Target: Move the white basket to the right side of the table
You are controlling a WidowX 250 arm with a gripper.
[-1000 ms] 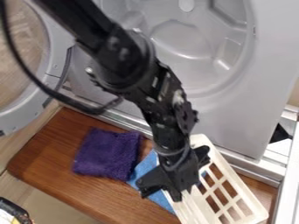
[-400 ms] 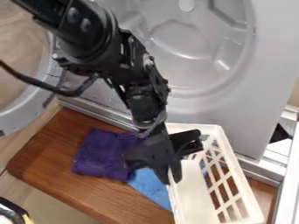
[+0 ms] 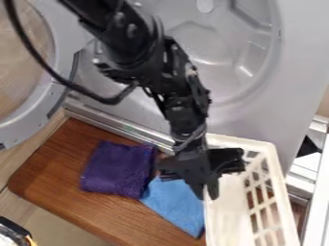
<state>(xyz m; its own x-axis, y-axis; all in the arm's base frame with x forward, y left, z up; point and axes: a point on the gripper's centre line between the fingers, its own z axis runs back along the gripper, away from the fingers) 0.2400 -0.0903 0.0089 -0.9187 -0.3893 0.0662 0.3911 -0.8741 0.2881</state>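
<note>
The white basket, slightly creamy, sits open side up at the right end of the brown wooden tabletop. Its long right wall is an open grid of rectangular holes; its left edge lies against the blue cloth.

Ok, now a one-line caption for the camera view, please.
Black tool at the edge of the white basket, with blue cloth and purple cloth on the wooden table.

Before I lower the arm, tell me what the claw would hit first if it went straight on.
Likely the white basket, at its edge by the blue cloth; depth is unclear, so the claw may be touching it.
</note>
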